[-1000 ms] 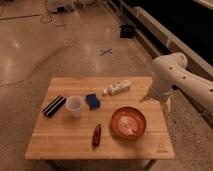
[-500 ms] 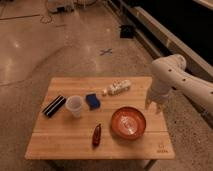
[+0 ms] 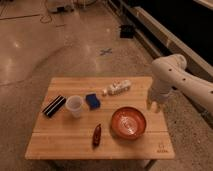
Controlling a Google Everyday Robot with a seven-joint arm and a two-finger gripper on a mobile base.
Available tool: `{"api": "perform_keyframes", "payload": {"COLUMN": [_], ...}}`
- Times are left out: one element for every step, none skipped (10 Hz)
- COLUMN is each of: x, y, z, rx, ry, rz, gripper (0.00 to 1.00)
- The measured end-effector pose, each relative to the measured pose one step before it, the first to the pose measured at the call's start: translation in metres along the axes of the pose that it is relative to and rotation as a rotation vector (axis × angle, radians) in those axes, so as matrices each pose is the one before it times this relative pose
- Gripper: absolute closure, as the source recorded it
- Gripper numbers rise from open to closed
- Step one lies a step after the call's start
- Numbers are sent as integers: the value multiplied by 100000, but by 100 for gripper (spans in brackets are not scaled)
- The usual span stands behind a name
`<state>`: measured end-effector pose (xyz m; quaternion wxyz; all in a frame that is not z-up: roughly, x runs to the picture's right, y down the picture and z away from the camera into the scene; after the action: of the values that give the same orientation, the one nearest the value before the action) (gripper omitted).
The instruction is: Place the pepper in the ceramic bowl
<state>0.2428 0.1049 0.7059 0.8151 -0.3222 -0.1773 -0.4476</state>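
Note:
The pepper (image 3: 96, 135), small, slim and dark red, lies on the wooden table (image 3: 60, 140) near the front edge, just left of the ceramic bowl. The ceramic bowl (image 3: 129, 122) is wide, shallow and orange-red, and stands right of the table's middle with nothing in it. My gripper (image 3: 154, 106) hangs from the white arm (image 3: 170, 75) over the table's right edge, just behind and to the right of the bowl, a good way from the pepper. It holds nothing that I can see.
A translucent white cup (image 3: 74, 105) stands left of centre, with a blue block (image 3: 92, 100) beside it and a black bar (image 3: 53, 105) further left. A white object (image 3: 117, 88) lies near the back edge. Polished floor surrounds the table; a dark wall runs along the right.
The gripper has dropped slightly and come a little nearer the bowl's right rim. Nothing on the table has moved.

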Motion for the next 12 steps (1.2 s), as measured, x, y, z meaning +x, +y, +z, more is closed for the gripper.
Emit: {"api": "perform_keyframes", "payload": {"x": [-111,522,469,100,-330,-561,-392,-170,275,370,211,78], "y": [-287,-572,-379,-237,811,1120,1434,-175,-1047,-742,-673,1020], "z": [-81,-40,45,55,295,701,633,-196,-547,-81,53,400], "rx": [473,698,274,-348,-651,64,-155,360,308,-245,135,-801], "ry": [263,102,-404,-197,85,-130,353,57,120,-148,-156,-23], "rz": [-211,139,142,-614,119,6,497,-223,-317,-18,-304,649], "gripper": [59,59,59,59,59,59,59,59,59,59,59,59]}}
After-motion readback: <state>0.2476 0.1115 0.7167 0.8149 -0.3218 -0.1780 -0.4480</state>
